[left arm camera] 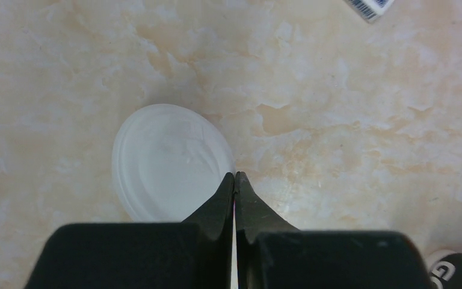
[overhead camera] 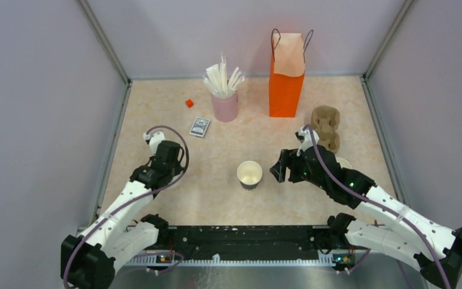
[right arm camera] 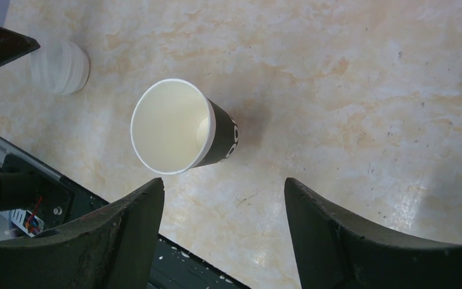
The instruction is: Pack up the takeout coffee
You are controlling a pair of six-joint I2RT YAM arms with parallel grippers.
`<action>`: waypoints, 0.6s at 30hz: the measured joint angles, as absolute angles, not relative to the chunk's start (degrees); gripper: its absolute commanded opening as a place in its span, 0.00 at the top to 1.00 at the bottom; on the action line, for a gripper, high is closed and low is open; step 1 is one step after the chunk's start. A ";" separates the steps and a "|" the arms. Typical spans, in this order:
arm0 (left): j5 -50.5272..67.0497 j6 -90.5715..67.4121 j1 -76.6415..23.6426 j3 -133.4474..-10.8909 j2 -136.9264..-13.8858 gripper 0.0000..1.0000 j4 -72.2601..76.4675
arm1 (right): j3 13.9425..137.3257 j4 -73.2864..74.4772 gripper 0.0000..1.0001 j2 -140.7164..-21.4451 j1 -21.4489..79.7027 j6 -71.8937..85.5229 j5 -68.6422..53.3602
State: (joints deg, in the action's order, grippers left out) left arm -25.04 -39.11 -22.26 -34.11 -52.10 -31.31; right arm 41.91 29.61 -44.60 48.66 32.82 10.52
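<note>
A loose white lid [left arm camera: 168, 162] lies on the marble-pattern table. My left gripper [left arm camera: 234, 176] is shut, its tips meeting in the air above the lid. In the top view the left gripper [overhead camera: 163, 158] covers the lid. A lidless dark cup [overhead camera: 249, 174] with a cream inside stands mid-table. My right gripper [overhead camera: 280, 168] hovers just right of it, open and holding nothing. In the right wrist view that cup [right arm camera: 177, 126] sits just beyond the gripper [right arm camera: 222, 192], by the left fingertip. The takeout coffee [overhead camera: 343, 162] shows only as a white sliver behind the right arm.
A tall orange paper bag [overhead camera: 287, 78] stands open at the back. A pink cup of white sticks [overhead camera: 224, 99] is left of it. A brown cup carrier [overhead camera: 326, 126], a small red block [overhead camera: 189, 103] and a card pack [overhead camera: 200, 126] also lie on the table.
</note>
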 measured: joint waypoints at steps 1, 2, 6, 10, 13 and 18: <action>-24.84 -39.09 -22.26 -34.89 -51.75 1.00 -31.88 | 41.87 29.41 0.26 -44.58 48.66 32.80 10.37; -24.40 -39.09 -22.26 -35.94 -51.18 1.00 -32.56 | 41.71 28.97 0.25 -44.51 48.66 32.75 10.02; -21.08 -38.44 -22.26 -40.03 -47.37 1.00 -34.59 | 39.18 24.12 0.17 -42.72 48.66 31.86 6.66; -14.15 -35.75 -22.22 -43.79 -43.05 1.00 -34.87 | 34.33 15.73 0.16 -38.41 48.66 30.37 3.90; -4.99 -33.45 -22.20 -46.02 -40.10 1.00 -33.71 | 31.05 7.44 0.14 -35.55 48.66 27.07 1.30; 11.79 -32.91 -22.22 -46.81 -35.40 1.00 -27.05 | 30.24 -5.87 0.10 -35.07 48.66 17.98 -3.57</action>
State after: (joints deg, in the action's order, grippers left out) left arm 11.79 -32.91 -22.22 -46.81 -35.40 -27.05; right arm 30.24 -5.87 -35.07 48.66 17.98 -3.57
